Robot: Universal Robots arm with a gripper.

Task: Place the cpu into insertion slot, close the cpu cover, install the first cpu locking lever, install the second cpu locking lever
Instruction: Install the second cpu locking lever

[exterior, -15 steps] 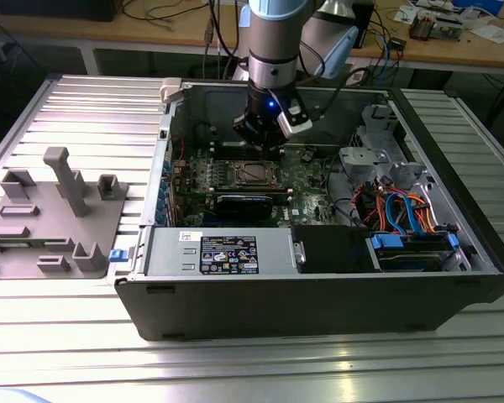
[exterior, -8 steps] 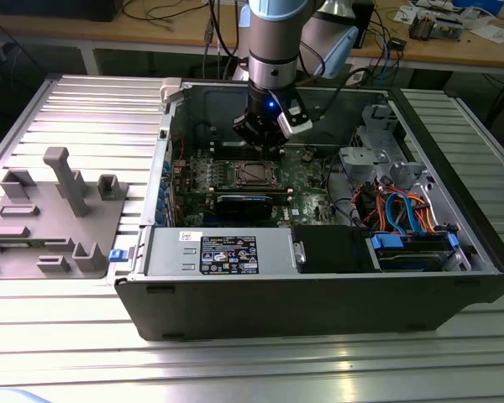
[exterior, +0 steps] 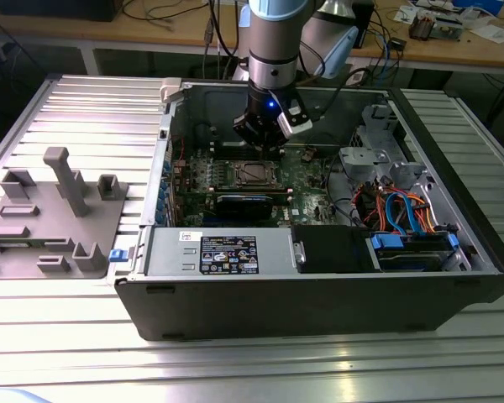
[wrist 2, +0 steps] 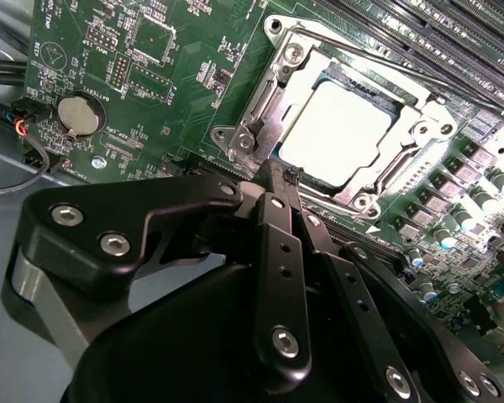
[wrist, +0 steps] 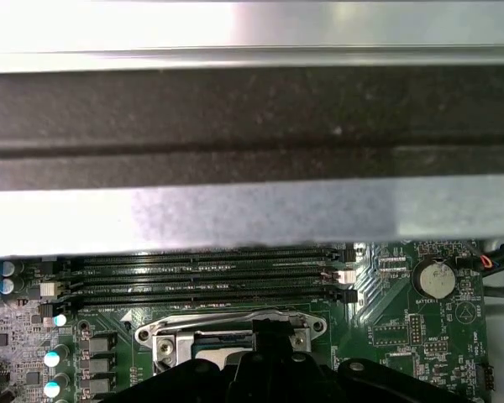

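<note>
The gripper [wrist 2: 279, 178] hangs inside the open computer case [exterior: 319, 285], low over the green motherboard [wrist 2: 151, 50]. In the second wrist view its black fingers [wrist 2: 273, 252] are pressed together to a narrow point, with nothing between them that I can see.

Just beyond the fingertips lies the insertion slot [wrist 2: 260, 101], and the cpu [wrist 2: 332, 134] sits flat in it already, its pale metal top bright under the light. The cpu cover [wrist 2: 420, 126] lies down over it, framing the chip through its square window. A thin locking lever [wrist 2: 378, 57] runs along the far side of the cover from the fingers; whether either lever is fully latched I cannot tell. The coin cell battery [wrist 2: 76, 115] sits well off to one side of the fingers, and the memory slots [wrist: 210, 273] lie past the socket.

The levers look like stiff, springy steel wire: light, slippery, and likely to snap back if released early. They are best pushed near the bent handle end, and pressed steadily, since the socket pins and board beneath are fragile.
</note>
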